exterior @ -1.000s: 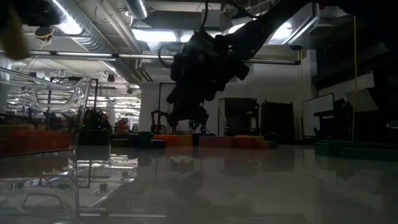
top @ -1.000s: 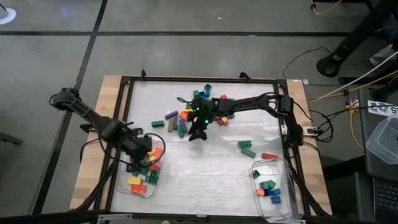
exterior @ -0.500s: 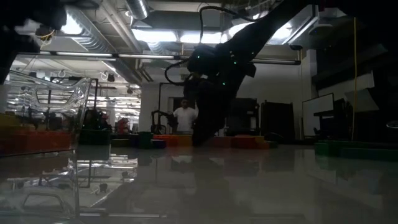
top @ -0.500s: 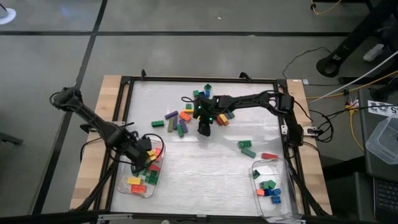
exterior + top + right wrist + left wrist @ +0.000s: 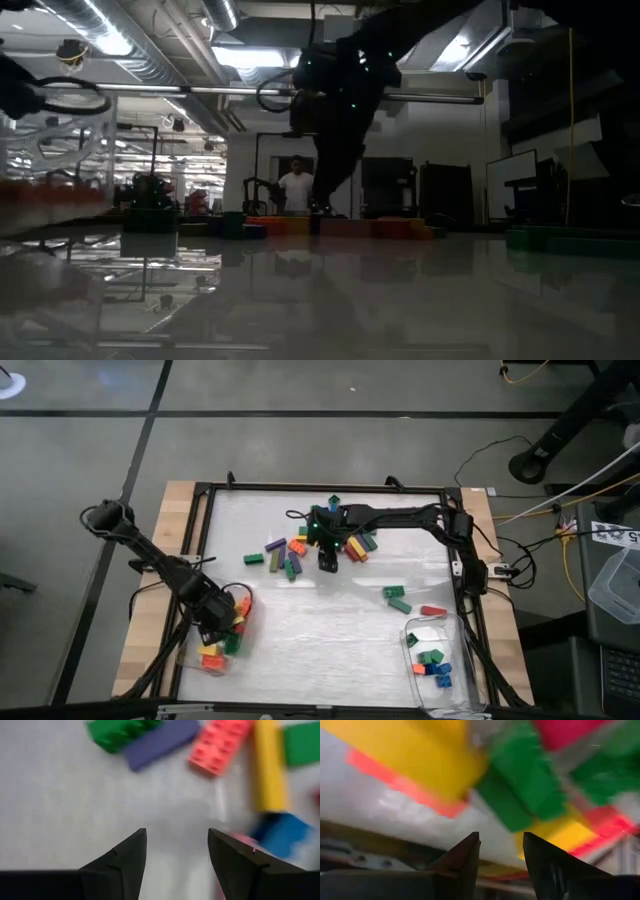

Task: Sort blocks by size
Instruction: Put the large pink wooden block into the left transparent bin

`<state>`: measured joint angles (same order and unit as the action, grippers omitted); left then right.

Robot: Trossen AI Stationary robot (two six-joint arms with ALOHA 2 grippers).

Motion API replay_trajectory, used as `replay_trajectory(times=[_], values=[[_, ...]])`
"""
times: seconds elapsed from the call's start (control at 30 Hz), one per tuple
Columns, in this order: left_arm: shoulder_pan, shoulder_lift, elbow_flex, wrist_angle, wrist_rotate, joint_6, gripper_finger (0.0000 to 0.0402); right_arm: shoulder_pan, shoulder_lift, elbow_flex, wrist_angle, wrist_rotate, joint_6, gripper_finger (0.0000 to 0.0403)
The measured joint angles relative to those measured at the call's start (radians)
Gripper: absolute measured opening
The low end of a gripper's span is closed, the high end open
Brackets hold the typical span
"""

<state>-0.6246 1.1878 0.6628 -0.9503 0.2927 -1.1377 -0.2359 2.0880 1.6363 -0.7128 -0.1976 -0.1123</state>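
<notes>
The left gripper (image 5: 212,628) hangs over the tub (image 5: 217,658) at the worktop's (image 5: 330,620) seven o'clock, fingers apart, empty. The right gripper (image 5: 327,563), fingers spread and empty, points at the loose blocks (image 5: 285,552), nearest at its nine o'clock, making it the nearer arm.
</notes>
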Motion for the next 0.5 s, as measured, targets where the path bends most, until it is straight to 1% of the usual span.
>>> replay_trajectory(times=[0.13,0.2,0.27,0.37,0.5], values=[[-0.028,0.001,-0.001,0.019,0.099,-0.014,0.0139,0.0,0.0,0.022,-0.071,0.147,-0.005,0.0207],[-0.041,0.001,-0.001,0.039,0.128,-0.014,0.0139,0.0,0.0,0.023,-0.104,0.196,-0.005,0.0207],[-0.048,0.001,-0.001,0.057,0.133,-0.013,0.0139,0.0,0.005,0.023,-0.128,0.233,-0.005,0.0207],[-0.048,0.001,-0.001,0.109,0.134,0.033,0.0139,-0.002,0.01,0.021,-0.161,0.242,-0.006,0.0207],[-0.048,0.001,-0.001,0.219,0.133,0.097,0.0139,-0.002,0.01,0.022,-0.152,0.242,-0.021,0.0207]])
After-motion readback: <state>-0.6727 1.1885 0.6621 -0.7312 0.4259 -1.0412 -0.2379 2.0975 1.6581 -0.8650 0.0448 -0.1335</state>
